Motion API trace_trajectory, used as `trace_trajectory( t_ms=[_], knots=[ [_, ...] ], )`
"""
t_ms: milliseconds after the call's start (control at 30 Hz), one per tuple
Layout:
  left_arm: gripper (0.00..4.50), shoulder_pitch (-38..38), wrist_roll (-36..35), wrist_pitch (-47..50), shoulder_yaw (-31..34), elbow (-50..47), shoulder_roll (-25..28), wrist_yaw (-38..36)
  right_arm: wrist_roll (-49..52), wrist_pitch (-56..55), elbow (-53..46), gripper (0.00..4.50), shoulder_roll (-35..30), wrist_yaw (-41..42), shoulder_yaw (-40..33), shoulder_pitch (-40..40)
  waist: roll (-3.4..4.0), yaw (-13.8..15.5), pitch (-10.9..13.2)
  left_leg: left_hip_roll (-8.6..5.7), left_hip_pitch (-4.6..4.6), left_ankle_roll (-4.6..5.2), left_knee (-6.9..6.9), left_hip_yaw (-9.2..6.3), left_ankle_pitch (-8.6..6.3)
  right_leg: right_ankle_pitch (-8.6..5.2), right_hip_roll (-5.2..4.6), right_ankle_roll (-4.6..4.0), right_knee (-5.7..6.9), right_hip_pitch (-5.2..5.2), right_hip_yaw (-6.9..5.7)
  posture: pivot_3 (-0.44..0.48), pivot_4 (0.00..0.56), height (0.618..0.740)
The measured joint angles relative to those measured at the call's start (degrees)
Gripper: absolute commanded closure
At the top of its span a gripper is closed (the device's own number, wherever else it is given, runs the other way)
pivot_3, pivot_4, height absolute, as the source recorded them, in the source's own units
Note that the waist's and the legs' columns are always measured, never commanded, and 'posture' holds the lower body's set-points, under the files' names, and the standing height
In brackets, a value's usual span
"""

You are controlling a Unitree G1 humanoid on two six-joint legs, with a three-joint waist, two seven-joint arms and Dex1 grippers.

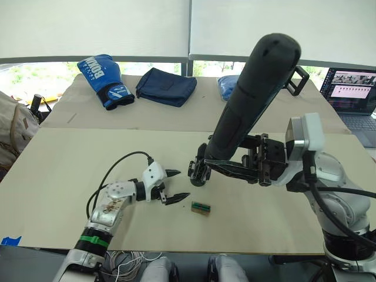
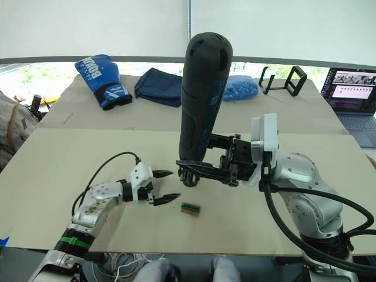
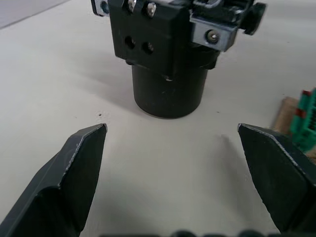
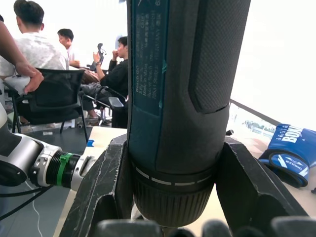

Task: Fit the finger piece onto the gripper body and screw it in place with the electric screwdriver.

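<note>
My right gripper [image 1: 205, 163] is shut on the electric screwdriver [image 1: 258, 88], a thick black cylinder held nearly upright, leaning to the right. Its lower end is in the air above the gripper body [image 1: 198, 172], a small black assembly standing mid-table. In the right wrist view both fingers [image 4: 103, 197] clamp the screwdriver [image 4: 182, 98] just above its collar. My left gripper [image 1: 173, 187] is open just left of the gripper body, level with its round base [image 3: 170, 89], touching nothing. The finger piece is hidden; I cannot make it out on the assembly.
A small green-and-brown block [image 1: 201, 207] lies just in front of the gripper body. At the table's far side lie a blue boxing glove [image 1: 106, 79], a navy cloth [image 1: 166, 86], a blue bag [image 2: 241, 87] and a black stand [image 2: 282, 79]. A laptop [image 1: 352, 94] sits far right.
</note>
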Motion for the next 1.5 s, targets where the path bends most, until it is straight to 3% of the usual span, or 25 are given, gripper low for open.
trace_trajectory(
  t_ms=[267,533,633,733,1100,1300,1433,1500],
  knots=[
    [0.03,-2.9,3.1,-0.4,-1.8,2.8,-5.8,4.8,0.0,0.0,0.0,2.53,-1.0,-0.5,-0.8,1.8,-0.01,0.1,0.0,-0.01,-0.01,0.04,0.02,-0.01,-0.01,0.03,-0.03,0.05,-0.02,0.02,0.03,0.0,0.15,0.74],
    [0.03,-3.9,4.5,0.7,-3.4,2.9,-7.3,6.4,-0.1,0.0,-0.9,2.53,-1.1,-1.6,-1.2,2.8,-0.01,0.1,0.0,0.0,0.01,0.03,0.02,-0.02,-0.01,0.03,-0.03,0.05,0.0,0.03,0.04,0.0,0.15,0.74],
    [0.84,-4.3,4.7,1.1,-3.4,3.2,-7.3,6.4,-0.1,0.0,-1.0,2.53,-1.1,-2.0,-1.2,2.9,-0.01,0.1,0.0,0.0,0.02,0.03,0.03,-0.03,-0.01,0.03,-0.03,0.05,0.0,0.03,0.04,0.0,0.15,0.74],
    [2.22,-5.9,5.0,0.6,-3.6,5.1,-7.0,5.5,-0.1,0.0,-1.3,2.53,-1.1,-2.1,-1.3,4.1,-0.01,0.1,0.0,0.0,0.01,0.03,0.03,-0.03,-0.01,0.03,-0.02,0.05,0.0,0.03,0.03,0.0,0.15,0.74],
    [2.21,-16.5,4.8,-11.3,-4.2,22.8,-5.2,-9.0,2.0,1.3,-2.4,2.53,-3.3,-2.0,-2.3,4.5,-0.03,0.0,0.0,0.0,-0.02,0.04,0.04,-0.02,-0.01,0.03,0.04,0.04,-0.03,0.01,0.0,0.0,0.15,0.74],
    [2.21,-19.8,5.3,-16.4,-4.3,29.9,-5.8,-12.3,2.7,1.9,-2.6,2.53,-3.7,-2.0,-2.3,4.6,-0.05,0.0,0.0,-0.01,-0.02,0.05,0.04,-0.02,-0.01,0.03,0.05,0.04,-0.04,0.01,0.01,0.0,0.15,0.74],
    [0.31,-19.4,5.1,-15.3,-3.4,29.7,-6.4,-11.4,2.8,1.9,-2.6,2.53,-3.8,-1.9,-2.3,4.7,-0.05,0.0,0.0,-0.01,-0.02,0.06,0.05,-0.02,-0.02,0.03,0.03,0.05,-0.04,0.01,0.03,0.0,0.15,0.74],
    [0.06,-18.4,5.0,-14.4,-3.0,28.2,-6.4,-10.4,2.8,1.9,-2.7,2.53,-3.8,-2.0,-2.3,4.7,-0.05,0.0,0.0,0.0,-0.01,0.06,0.05,-0.02,-0.02,0.03,0.03,0.05,-0.03,0.02,0.04,0.0,0.15,0.74]
  ],
)
